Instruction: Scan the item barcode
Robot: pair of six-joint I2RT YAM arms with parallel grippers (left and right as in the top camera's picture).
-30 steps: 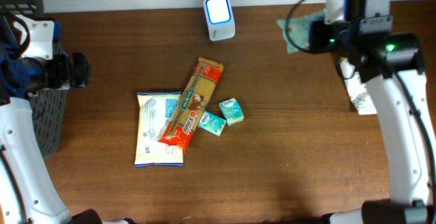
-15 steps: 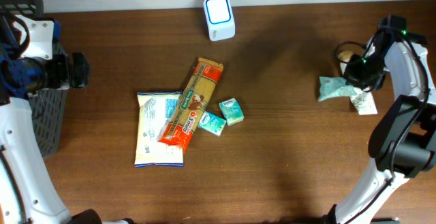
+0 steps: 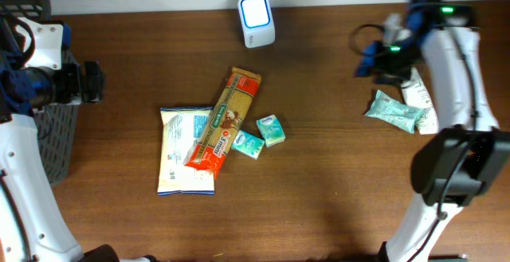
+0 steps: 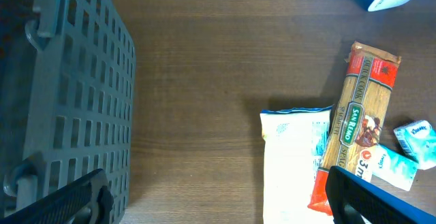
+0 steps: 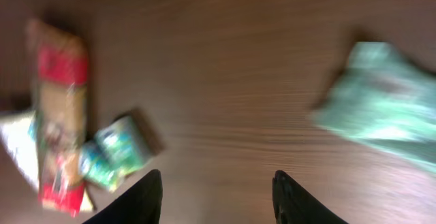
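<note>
The green packet (image 3: 394,111) lies flat on the tabletop (image 3: 335,174), well right of the scanner (image 3: 256,21). The blurred right wrist view shows the right gripper (image 5: 216,180) apart and holding nothing. The left gripper (image 4: 216,183), far left of the scanner, stands wide apart.

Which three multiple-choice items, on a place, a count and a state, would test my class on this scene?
1. Where on the table is the scanner? A bottom edge; B right edge; C top edge, overhead view.
2. How many small teal packets lie beside the pasta pack? A one; B two; C four.
3. The right gripper is: A open, empty; B shut on the pasta pack; C shut on the scanner.
1 C: it stands top centre. 2 B: two lie right of the pack. 3 A: fingers apart, nothing between.
</note>
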